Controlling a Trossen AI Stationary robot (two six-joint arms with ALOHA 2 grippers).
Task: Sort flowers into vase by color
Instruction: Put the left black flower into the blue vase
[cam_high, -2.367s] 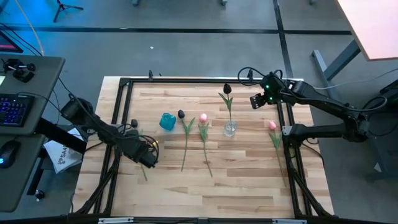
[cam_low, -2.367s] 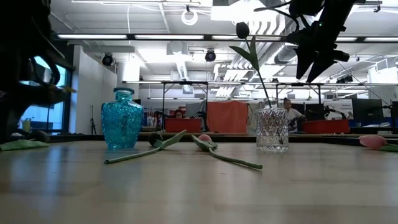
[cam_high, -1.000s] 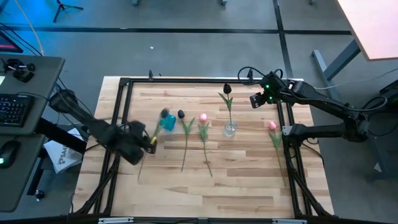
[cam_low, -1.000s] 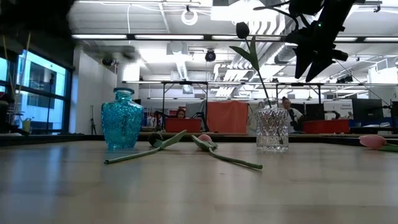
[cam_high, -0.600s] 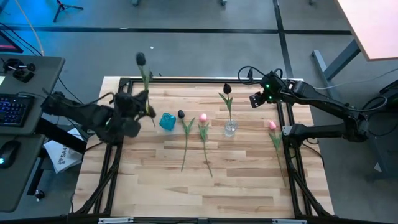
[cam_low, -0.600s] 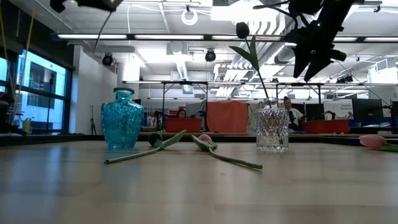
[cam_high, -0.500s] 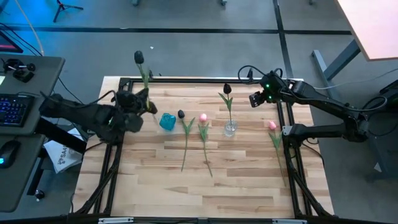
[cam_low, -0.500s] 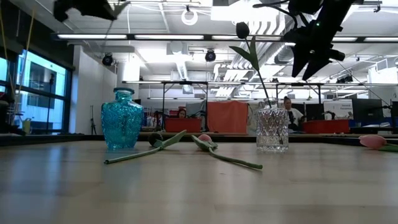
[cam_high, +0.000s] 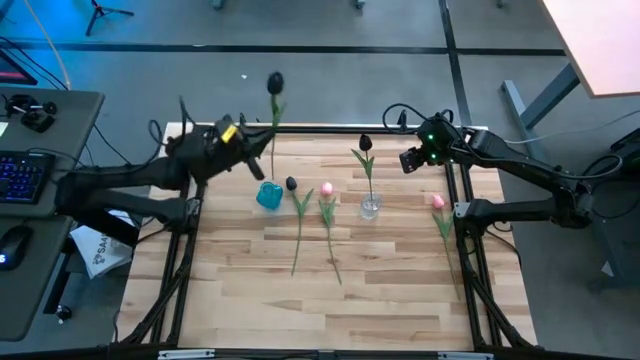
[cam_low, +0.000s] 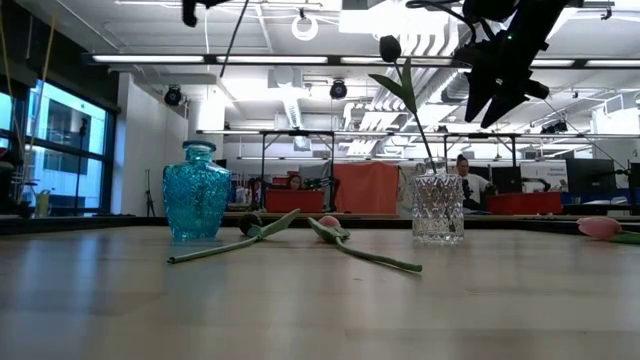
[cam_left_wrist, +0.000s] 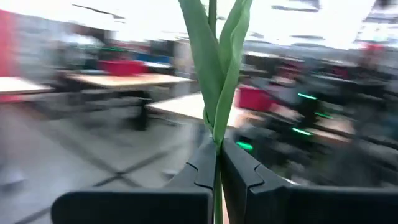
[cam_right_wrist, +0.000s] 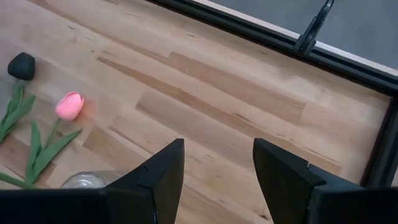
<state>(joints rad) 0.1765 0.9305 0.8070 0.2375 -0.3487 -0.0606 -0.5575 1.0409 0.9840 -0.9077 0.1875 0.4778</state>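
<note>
High view: left gripper pinches thin green tulip stem, dark bud.

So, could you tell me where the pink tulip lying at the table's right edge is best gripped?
Probably mid-stem, from straight above. The pink tulip lies flat, its thin stem running toward the near edge; fingers should straddle the stem crosswise, clear of head and leaves. The right gripper hangs open nearby.

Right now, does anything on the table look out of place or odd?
Mostly orderly. One oddity: the clear glass vase already holds a dark tulip, while the left gripper carries another dark tulip above the blue vase, which would split the dark pair.
</note>
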